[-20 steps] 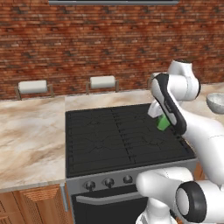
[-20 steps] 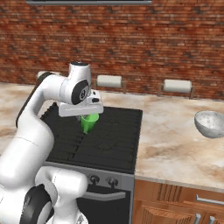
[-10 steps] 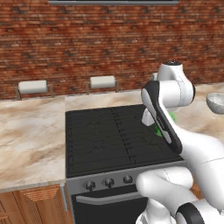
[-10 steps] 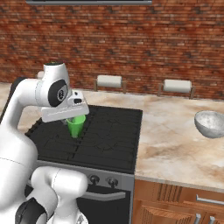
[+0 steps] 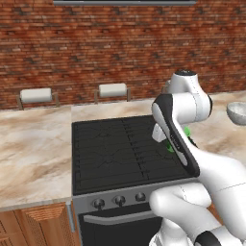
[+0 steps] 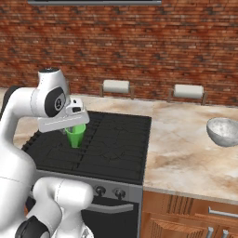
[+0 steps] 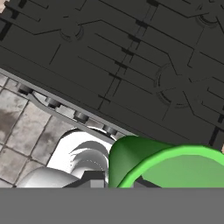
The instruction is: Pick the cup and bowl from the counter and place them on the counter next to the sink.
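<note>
My gripper [image 6: 74, 129] is shut on the small green cup [image 6: 76, 135] and holds it upright above the black stove top [image 6: 109, 144]. From the left base view my forearm covers most of the cup [image 5: 170, 148]. Its green rim [image 7: 175, 164] sits low in the hand view, over the stove's front edge. The pale mottled bowl [image 6: 224, 131] rests on the marbled counter [image 6: 181, 153] to the right of the stove, far from my hand, and appears at the right edge as the bowl [image 5: 238, 113]. The sink is out of view.
Three paper towel holders [image 6: 116, 86] [image 6: 188, 91] stand against the brick wall at the back. Another stretch of counter [image 5: 29, 153] lies left of the stove [image 5: 115, 149]. Knobs and the oven handle run along the stove's front; wooden cabinets sit below.
The arm has swung the cup leftward and forward over the stove, away from the bowl's side. The bowl has not moved.
</note>
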{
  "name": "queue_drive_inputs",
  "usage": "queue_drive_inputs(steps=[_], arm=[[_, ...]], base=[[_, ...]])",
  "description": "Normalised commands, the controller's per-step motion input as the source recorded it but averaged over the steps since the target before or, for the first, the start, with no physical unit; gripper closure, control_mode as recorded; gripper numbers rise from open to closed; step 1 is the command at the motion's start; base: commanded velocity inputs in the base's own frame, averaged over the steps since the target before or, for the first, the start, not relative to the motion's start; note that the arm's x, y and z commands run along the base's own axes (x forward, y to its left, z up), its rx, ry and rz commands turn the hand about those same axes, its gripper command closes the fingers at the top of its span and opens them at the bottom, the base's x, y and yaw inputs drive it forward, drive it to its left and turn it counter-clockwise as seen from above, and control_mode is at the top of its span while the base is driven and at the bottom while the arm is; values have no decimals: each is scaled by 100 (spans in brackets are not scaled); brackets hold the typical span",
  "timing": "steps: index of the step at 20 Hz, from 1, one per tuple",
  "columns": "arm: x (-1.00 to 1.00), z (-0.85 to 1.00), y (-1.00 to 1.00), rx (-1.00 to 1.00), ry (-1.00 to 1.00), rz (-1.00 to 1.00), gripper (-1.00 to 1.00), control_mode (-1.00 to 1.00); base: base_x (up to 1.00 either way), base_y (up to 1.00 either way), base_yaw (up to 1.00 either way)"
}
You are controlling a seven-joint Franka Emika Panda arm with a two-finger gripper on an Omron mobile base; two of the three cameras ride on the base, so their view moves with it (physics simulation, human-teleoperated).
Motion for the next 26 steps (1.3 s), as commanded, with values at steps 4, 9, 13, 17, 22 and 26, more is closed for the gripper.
queue_drive_inputs(steps=[4, 9, 13, 17, 22, 26], arm=[[0, 0, 0, 0, 0, 0, 100, -100], [0, 0, 0, 0, 0, 0, 100, -100], [0, 0, 0, 0, 0, 0, 100, 100], [0, 0, 0, 0, 0, 0, 100, 100], [0, 0, 0, 0, 0, 0, 100, 100], [0, 0, 0, 0, 0, 0, 100, 100]], base=[[0, 0, 0], [0, 0, 0], [0, 0, 0], [-13, 0, 0], [-92, 0, 0], [-74, 0, 0]])
